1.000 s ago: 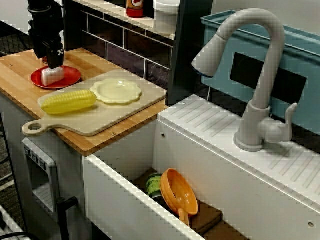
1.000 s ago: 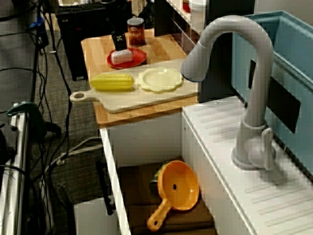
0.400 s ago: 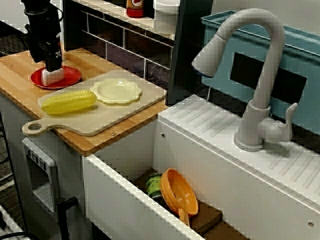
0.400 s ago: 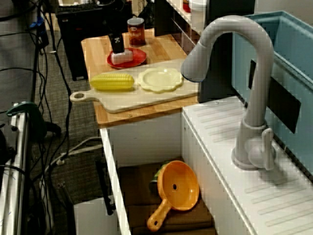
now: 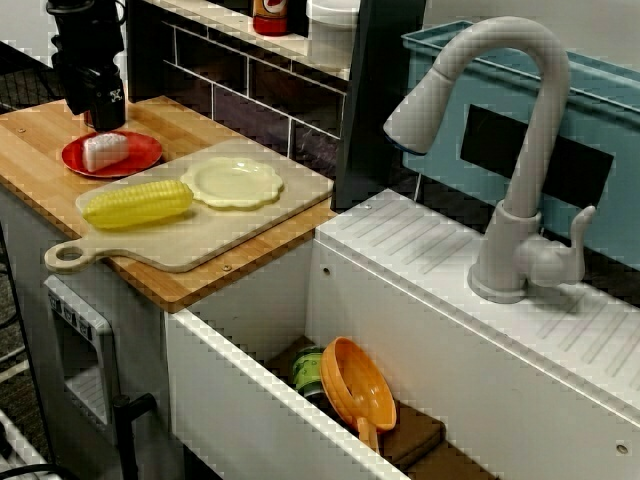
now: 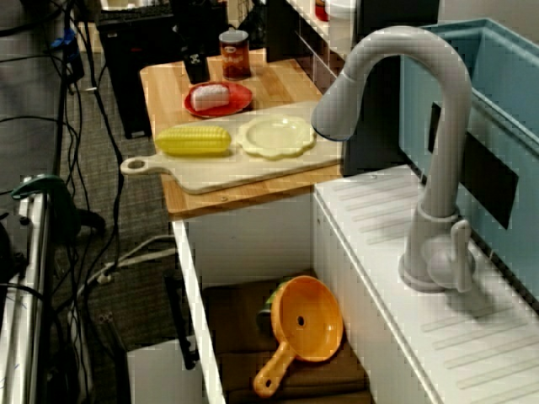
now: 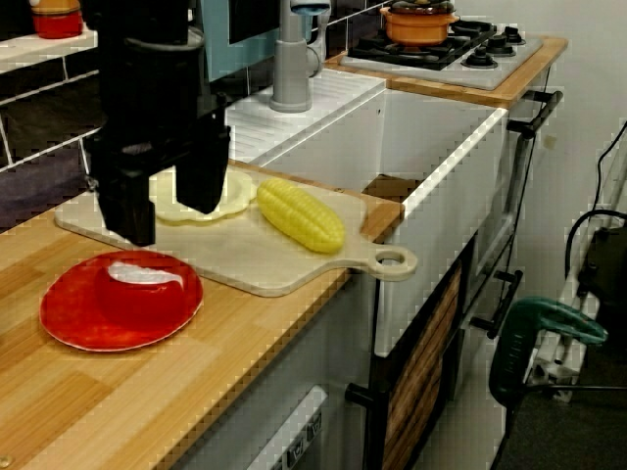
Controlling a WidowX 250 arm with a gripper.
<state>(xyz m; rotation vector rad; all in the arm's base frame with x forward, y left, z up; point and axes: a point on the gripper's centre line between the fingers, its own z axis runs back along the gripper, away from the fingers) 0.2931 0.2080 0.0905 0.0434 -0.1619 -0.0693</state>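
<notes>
My gripper (image 7: 167, 196) hangs open just above the back edge of a red plate (image 7: 88, 323), its two black fingers (image 7: 127, 211) spread with nothing between them. On the plate lies a small white and red piece of food (image 7: 143, 278). In the view facing the sink front, the gripper (image 5: 95, 108) stands behind and above that piece (image 5: 103, 150) on the red plate (image 5: 138, 156). The view along the counter shows the gripper (image 6: 196, 69) just left of the piece (image 6: 209, 95). Nearby, a corn cob (image 5: 137, 203) and a pale yellow plate (image 5: 232, 181) rest on a cutting board (image 5: 200, 240).
A brown can (image 6: 233, 52) stands on the wooden counter behind the red plate. To the right is a white sink with a tall grey faucet (image 5: 510, 150), holding an orange strainer (image 5: 365, 385) and a green can (image 5: 308, 370). A stove with an orange pot (image 7: 419, 20) lies beyond the sink.
The gripper was low over the piece on the red plate. It has risen and drawn back, and the piece lies free on the plate.
</notes>
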